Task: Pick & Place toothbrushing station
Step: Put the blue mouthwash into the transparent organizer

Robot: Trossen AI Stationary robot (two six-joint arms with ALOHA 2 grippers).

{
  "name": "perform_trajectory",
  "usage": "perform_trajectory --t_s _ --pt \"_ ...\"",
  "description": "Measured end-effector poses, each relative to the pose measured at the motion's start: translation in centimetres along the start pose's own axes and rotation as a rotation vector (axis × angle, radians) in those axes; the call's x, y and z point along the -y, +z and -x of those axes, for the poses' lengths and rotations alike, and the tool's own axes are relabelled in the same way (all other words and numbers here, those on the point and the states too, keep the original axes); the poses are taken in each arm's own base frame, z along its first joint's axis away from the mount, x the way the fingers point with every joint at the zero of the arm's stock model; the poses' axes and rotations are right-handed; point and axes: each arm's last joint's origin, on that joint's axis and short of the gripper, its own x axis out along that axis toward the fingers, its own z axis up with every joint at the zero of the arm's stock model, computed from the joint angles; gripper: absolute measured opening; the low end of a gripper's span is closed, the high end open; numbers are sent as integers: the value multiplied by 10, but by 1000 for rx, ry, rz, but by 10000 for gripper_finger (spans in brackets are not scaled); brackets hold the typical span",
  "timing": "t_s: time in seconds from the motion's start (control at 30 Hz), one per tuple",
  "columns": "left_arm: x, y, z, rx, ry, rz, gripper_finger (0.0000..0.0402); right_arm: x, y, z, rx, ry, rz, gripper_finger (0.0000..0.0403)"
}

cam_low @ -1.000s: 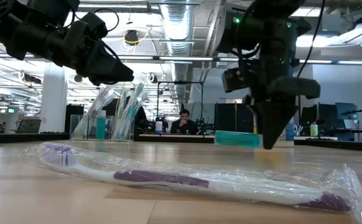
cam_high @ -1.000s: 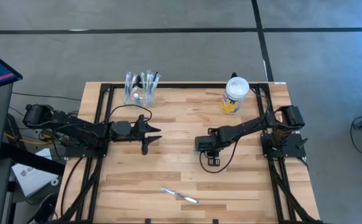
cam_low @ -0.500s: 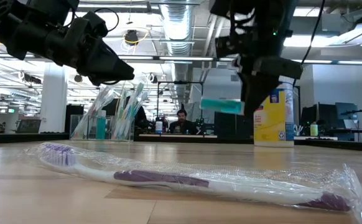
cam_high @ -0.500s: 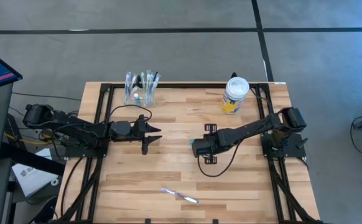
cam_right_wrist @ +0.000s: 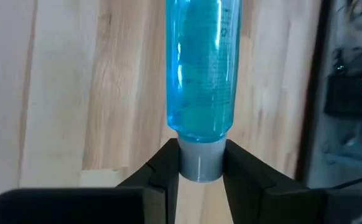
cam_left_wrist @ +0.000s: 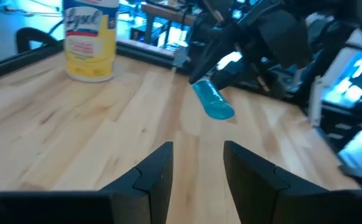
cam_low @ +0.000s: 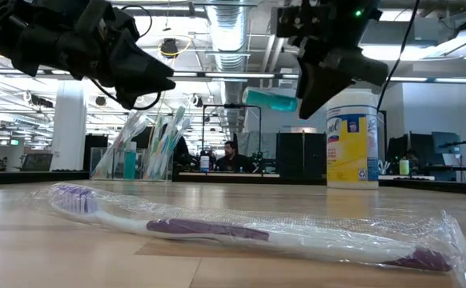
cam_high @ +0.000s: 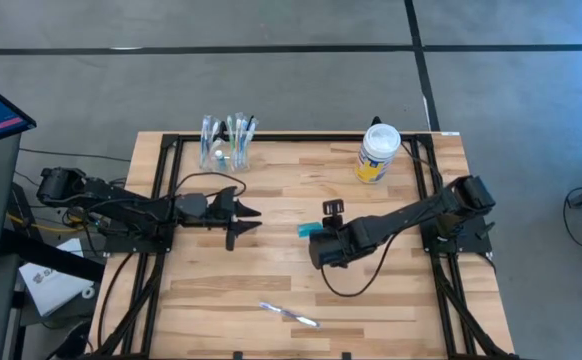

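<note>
Near edge: one wrapped toothbrush [cam_high: 289,315] flat on the table [cam_high: 391,300], not yet collected. Mid-table: right gripper [cam_high: 311,233] clamped on the tube [cam_high: 307,229] by its grey cap, blue body sticking out forward, lifted clear, likely so it can go into the cup end first. Left gripper [cam_high: 251,213] waits beside it, fingers partly apart, holding nothing. Far: one cup [cam_high: 227,150] with several brushes, one jar [cam_high: 378,153].
</note>
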Motion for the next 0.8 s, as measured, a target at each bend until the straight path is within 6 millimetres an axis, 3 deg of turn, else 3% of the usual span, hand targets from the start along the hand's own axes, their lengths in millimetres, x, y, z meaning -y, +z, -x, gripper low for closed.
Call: perform_trajectory --t_s 0.8 --pt "3 6 0 40 -68 292 135 -8 20 28 149 -223 235 87"
